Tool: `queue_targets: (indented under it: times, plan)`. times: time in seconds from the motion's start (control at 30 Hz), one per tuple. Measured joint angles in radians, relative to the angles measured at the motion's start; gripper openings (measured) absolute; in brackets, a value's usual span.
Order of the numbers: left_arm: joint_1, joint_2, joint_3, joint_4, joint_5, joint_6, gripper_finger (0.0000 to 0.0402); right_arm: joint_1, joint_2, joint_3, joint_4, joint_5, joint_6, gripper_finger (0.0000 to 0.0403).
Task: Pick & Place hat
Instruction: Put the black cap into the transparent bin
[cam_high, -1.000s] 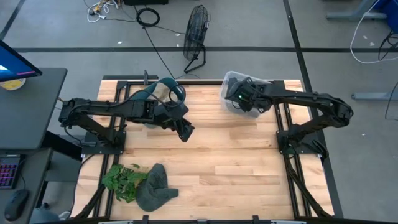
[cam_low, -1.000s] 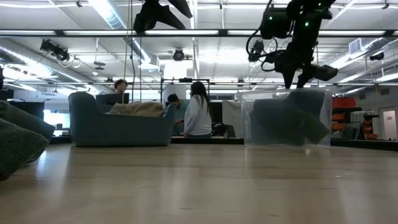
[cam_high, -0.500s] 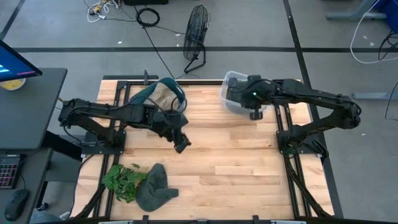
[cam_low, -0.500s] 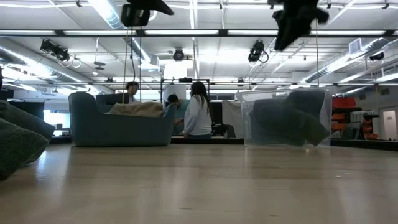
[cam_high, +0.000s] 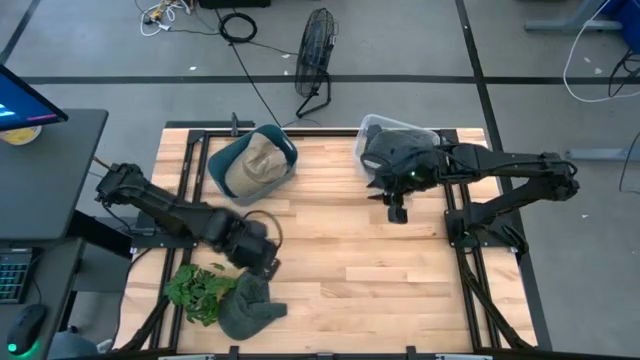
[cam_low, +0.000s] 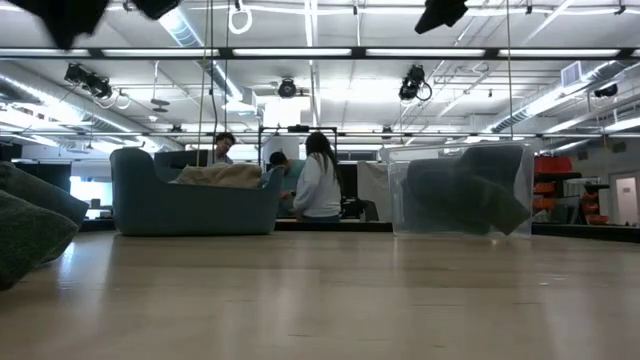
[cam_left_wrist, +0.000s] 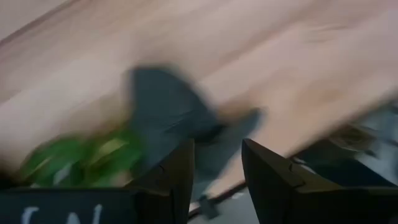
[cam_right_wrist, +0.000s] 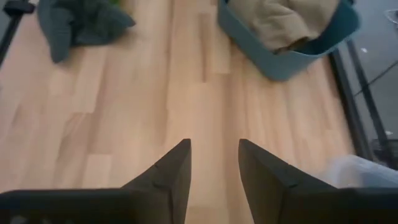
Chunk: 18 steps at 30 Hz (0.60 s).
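On my wooden counter (cam_high: 340, 250) I logged a blue bin (cam_high: 255, 163) at the far left, holding a tan hat (cam_high: 252, 160), and a clear plastic bin (cam_high: 385, 135) at the far right with a dark hat (cam_high: 398, 148) inside. A grey hat (cam_high: 248, 303) lay at the near left corner, touching a green leafy hat (cam_high: 197, 287) beside it. My left gripper (cam_high: 265, 265) hung just above the grey hat, its fingers (cam_left_wrist: 180, 171) parted with nothing between them. My right gripper (cam_high: 396, 210) hovered over bare counter just in front of the clear bin, fingers (cam_right_wrist: 171, 171) likewise apart and empty. People sat at desks in the room beyond the counter.
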<state>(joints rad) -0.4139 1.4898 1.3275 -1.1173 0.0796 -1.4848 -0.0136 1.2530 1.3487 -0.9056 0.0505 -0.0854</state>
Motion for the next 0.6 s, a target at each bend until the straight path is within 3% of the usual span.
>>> queue_targets:
  times: [0.17, 0.3, 0.6]
  plan:
    - [-0.077, 0.019, -0.1, 0.026, 0.0, -0.191, 0.0138, 0.069, 0.021, -0.001, 0.012, 0.0, 0.025, 0.0137]
    - [-0.119, 0.017, -0.214, 0.187, 0.003, -0.295, 0.0138, 0.113, 0.035, -0.001, 0.024, 0.0, 0.029, 0.0137]
    - [-0.159, 0.023, -0.32, 0.244, 0.003, -0.368, 0.0138, 0.16, 0.099, -0.001, 0.035, 0.001, 0.051, 0.0137]
